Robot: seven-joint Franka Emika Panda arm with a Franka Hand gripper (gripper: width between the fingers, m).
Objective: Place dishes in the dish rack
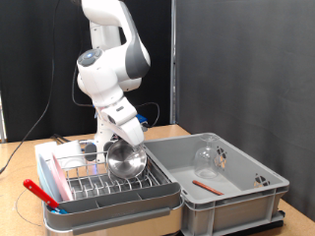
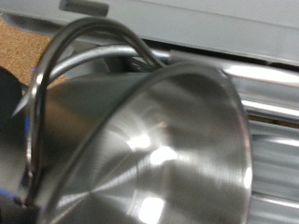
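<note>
Steel bowl (image 2: 159, 149) fills our wrist view, clamped in our gripper (image 1: 125, 147) above the rack (image 1: 108, 177); tilted, it could slip toward six o'clock.

a robot lab: black curtains (image 1: 236, 59) behind a wooden table (image 1: 167, 132) bearing a grey bin (image 1: 231, 192).

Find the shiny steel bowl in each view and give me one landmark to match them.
Exterior view: the steel bowl sits at the gripper, tilted over the dish rack, left of the grey bin.
Wrist view: the steel bowl fills most of the picture, its open inside facing the camera.
Shared landmark: the rack's silver wire bars, beneath the bowl outside and beside it at the wrist.
</note>
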